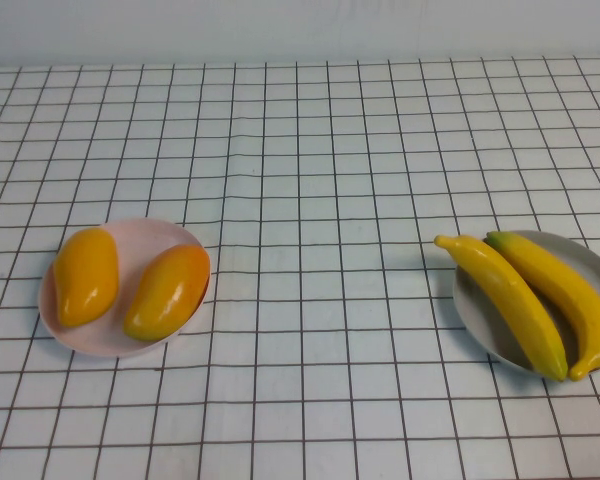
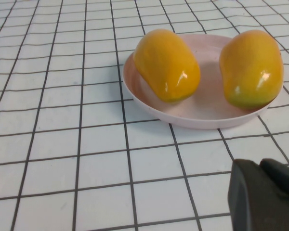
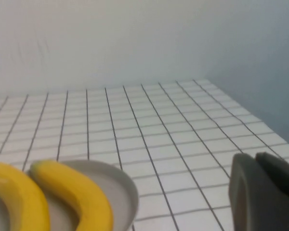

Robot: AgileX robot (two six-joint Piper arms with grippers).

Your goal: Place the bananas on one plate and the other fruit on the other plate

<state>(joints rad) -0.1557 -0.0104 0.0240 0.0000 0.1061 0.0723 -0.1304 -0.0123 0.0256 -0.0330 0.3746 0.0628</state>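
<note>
Bananas (image 1: 540, 300) lie on the grey plate (image 1: 480, 320), mangoes (image 1: 130, 280) on the pink plate (image 1: 165, 235) — left end effector (image 2: 265, 197) and right end effector (image 3: 265, 192) both closed, empty, above the surface (image 1: 310, 200).

White tablecloth (image 1: 310, 150) with black grid lines (pale wall (image 1: 300, 30) behind)

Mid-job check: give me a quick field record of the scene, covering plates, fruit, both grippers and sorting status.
surface: white cloth with dark grid
pink plate: robot's left side, holds both mangoes
mangoes: one, other with reddish blush, side by side
grey plate: robot's right side, holds both bananas
bananas: and, lying alongside, tips overhanging the rim
left gripper: shut, empty, near the pink plate, apart from it
right gripper: shut, empty, beside the grey plate
sorting status: appears complete
</note>
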